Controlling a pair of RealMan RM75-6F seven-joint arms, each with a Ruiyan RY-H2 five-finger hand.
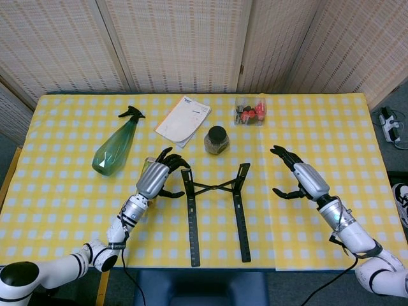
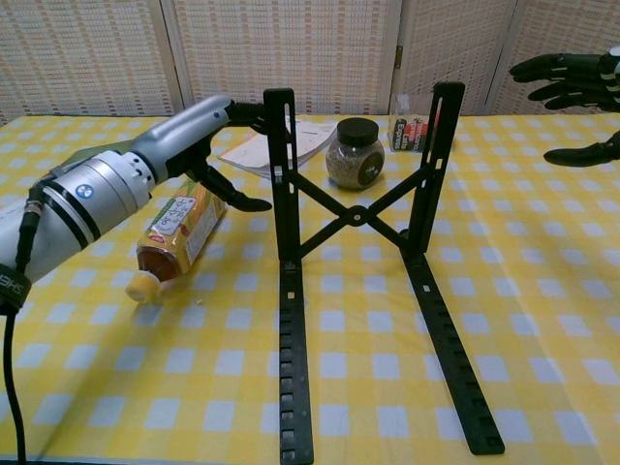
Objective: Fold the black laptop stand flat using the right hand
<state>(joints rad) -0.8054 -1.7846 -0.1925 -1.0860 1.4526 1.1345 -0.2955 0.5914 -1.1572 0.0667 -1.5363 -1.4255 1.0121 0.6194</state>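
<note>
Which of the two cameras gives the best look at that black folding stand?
The chest view: the black laptop stand fills the frame from the side, its two uprights and crossed braces clearly raised. The head view shows the whole stand from above, between both hands, but its height is hard to judge there.

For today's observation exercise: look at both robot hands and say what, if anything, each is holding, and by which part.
Nothing is held. The left hand is open beside the laptop stand, apart from it; the right hand is open, well clear.
</note>
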